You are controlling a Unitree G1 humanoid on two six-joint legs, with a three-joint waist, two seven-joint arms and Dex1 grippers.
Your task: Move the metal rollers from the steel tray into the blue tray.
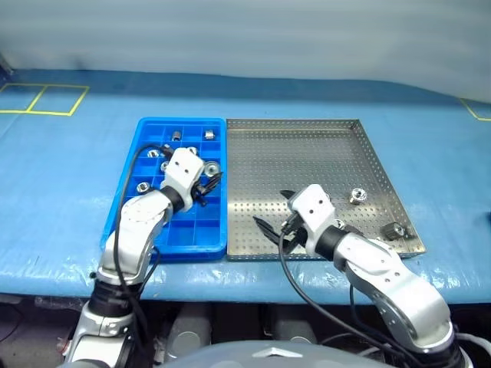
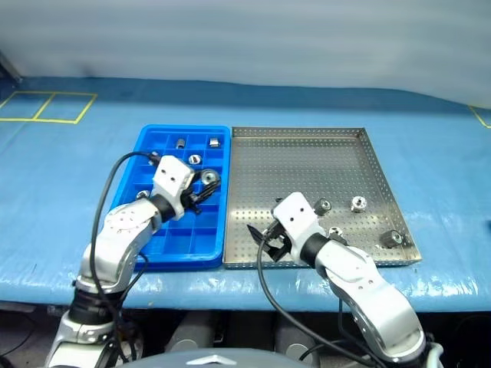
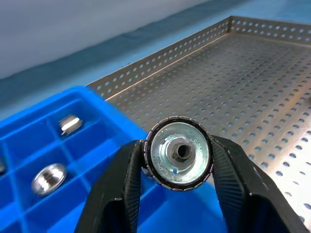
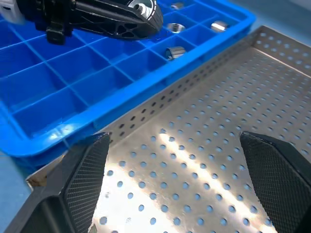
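on a table (image 1: 61, 192) draped in blue cloth with yellow tape lines (image 1: 46, 100), before a pale backdrop, the left gripper (image 3: 179, 155) clenches one metal roller (image 3: 180, 153) above the blue tray (image 1: 115, 207). the right gripper (image 4: 175, 174) hovers spread wide over the steel tray (image 1: 307, 130), where other metal rollers (image 1: 357, 196) lie near its right edge.

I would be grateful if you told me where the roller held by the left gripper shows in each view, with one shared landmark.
Left eye view: the held roller is over the blue tray.
Right eye view: the same roller is near that tray's right edge.
Left wrist view: centre, clamped between the black fingers.
Right wrist view: just its edge peeks above the left gripper.
Shared landmark: the steel tray.
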